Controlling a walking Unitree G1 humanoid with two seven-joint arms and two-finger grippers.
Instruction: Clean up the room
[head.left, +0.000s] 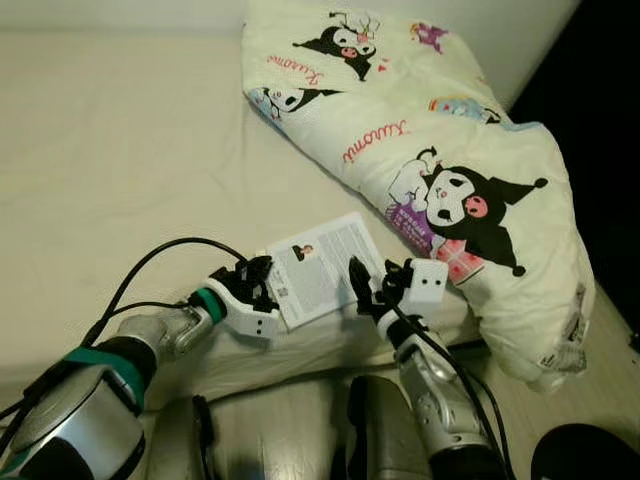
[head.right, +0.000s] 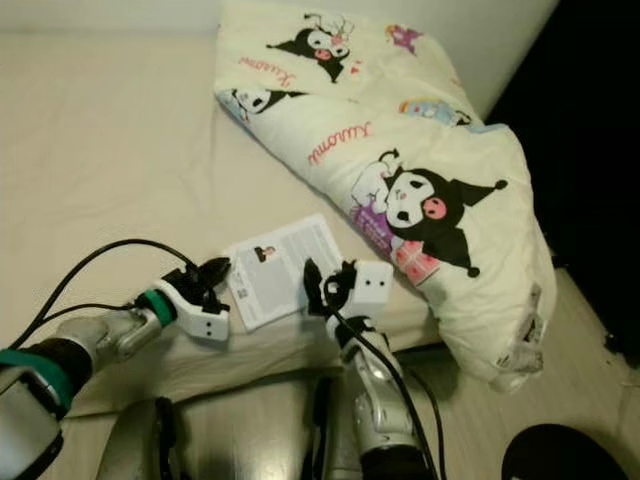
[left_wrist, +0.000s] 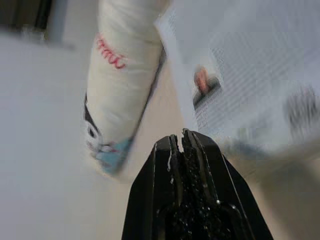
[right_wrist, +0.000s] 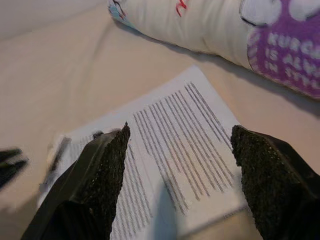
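A: Where is the paper?

B: The printed sheet (head.left: 322, 268) lies flat on the cream bed (head.left: 110, 150), close to the bed's front edge. The cartoon quilt (head.left: 440, 170) is heaped just past it, along the bed's right edge.

A: What are the grippers doing?

B: The left gripper (head.left: 258, 281) is at the sheet's left edge. Its fingers (left_wrist: 187, 165) are pressed tight together, with nothing between them. The right gripper (right_wrist: 177, 165) is at the sheet's right edge. Its fingers (right_wrist: 102, 172) are spread wide apart above the paper, and it holds nothing.
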